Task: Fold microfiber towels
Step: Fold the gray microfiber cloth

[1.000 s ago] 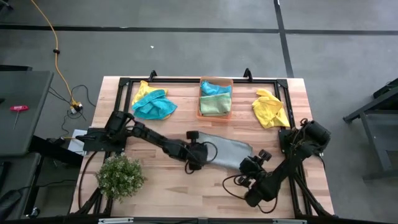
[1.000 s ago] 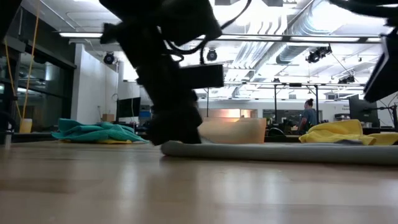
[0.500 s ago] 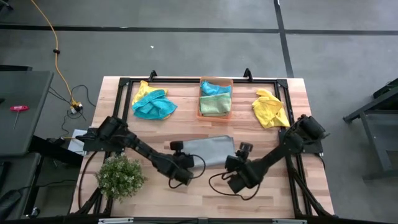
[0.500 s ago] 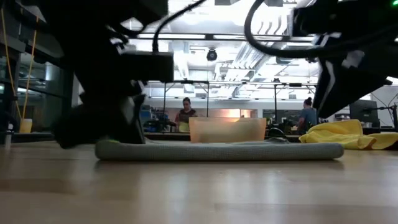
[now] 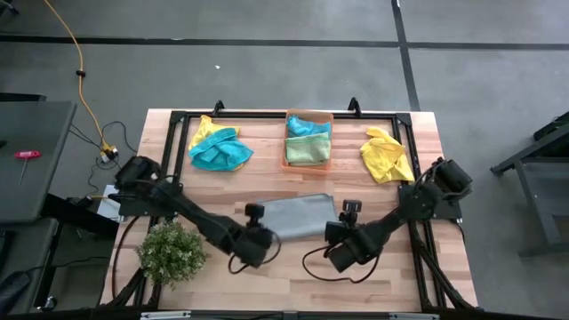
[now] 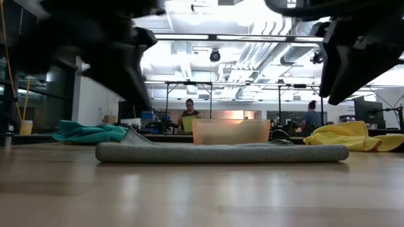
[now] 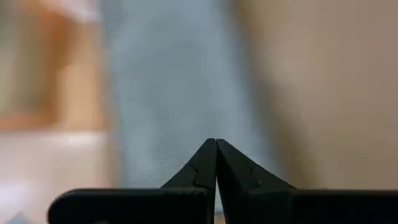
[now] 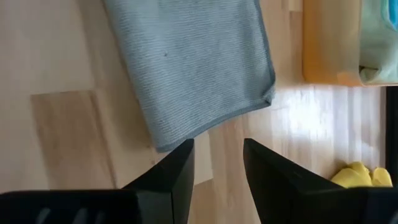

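The grey towel [image 5: 299, 216] had been folded and released, with the left gripper [image 5: 255, 242] pinched together empty and the right gripper [image 5: 345, 240] parted beside it, so another fold seemed due.

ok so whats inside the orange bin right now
The orange bin holds folded towels: a teal-blue towel at the far end and a light green towel nearer the arms. Anything beneath them is covered, so I cannot tell.

Left wrist view blurs the grey towel [image 7: 168, 93].
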